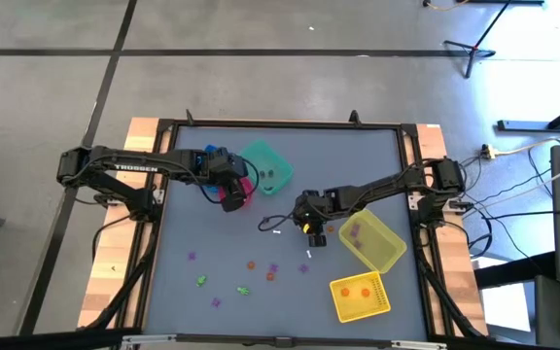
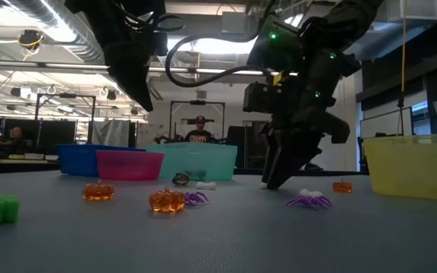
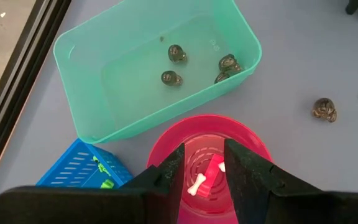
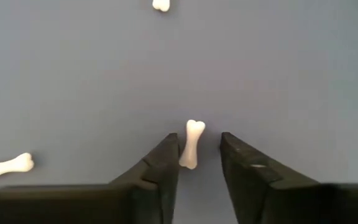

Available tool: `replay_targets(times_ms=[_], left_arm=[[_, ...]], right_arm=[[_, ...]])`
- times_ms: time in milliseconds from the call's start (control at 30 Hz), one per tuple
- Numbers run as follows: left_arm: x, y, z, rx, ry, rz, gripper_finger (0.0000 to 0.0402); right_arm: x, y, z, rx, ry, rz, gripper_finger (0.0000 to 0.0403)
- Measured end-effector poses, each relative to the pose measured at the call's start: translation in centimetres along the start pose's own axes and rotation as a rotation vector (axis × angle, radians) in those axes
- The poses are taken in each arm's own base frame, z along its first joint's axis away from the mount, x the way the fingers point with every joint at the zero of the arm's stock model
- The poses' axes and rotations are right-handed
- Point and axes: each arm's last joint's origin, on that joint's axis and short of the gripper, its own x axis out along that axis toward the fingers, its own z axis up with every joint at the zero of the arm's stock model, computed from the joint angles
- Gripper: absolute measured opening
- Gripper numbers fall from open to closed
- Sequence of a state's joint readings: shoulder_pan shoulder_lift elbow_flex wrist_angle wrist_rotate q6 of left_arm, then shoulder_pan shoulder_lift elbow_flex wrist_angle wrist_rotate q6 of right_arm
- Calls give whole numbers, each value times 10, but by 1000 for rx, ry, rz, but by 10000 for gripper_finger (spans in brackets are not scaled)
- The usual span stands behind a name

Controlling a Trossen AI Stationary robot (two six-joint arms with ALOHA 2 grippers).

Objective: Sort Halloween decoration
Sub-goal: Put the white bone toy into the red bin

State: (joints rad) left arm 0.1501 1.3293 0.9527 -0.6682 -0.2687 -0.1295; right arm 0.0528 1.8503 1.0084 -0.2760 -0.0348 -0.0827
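Observation:
My right gripper points down at the table's middle with its fingertips low over the surface. Its fingers stand open on either side of a small white bone that lies flat. Two more bones lie near it. My left gripper hangs open and empty above the pink bin, which holds white bones. The teal bin holds several dark grey skulls. Purple, orange and green trinkets lie scattered toward the near edge. My right gripper has one finger close beside the bone's near end. I cannot tell whether that finger touches the bone. The other finger stands clear of the bone, which lies flat on the table, along the fingers.
A blue bin stands beside the pink one. Two yellow bins sit at the right, one tilted. A loose skull lies near the teal bin. Orange pumpkins and a purple spider lie in front.

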Motion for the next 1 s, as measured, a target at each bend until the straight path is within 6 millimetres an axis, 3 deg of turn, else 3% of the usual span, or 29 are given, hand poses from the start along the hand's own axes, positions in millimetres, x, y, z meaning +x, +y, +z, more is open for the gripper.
replay_targets(times_ms=[567, 1000], left_arm=[[0, 0, 0, 0, 0, 0, 96], [0, 0, 0, 0, 0, 0, 96]], right_arm=[[0, 0, 0, 0, 1, 12, 28], [-1, 0, 3, 0, 1, 12, 18]])
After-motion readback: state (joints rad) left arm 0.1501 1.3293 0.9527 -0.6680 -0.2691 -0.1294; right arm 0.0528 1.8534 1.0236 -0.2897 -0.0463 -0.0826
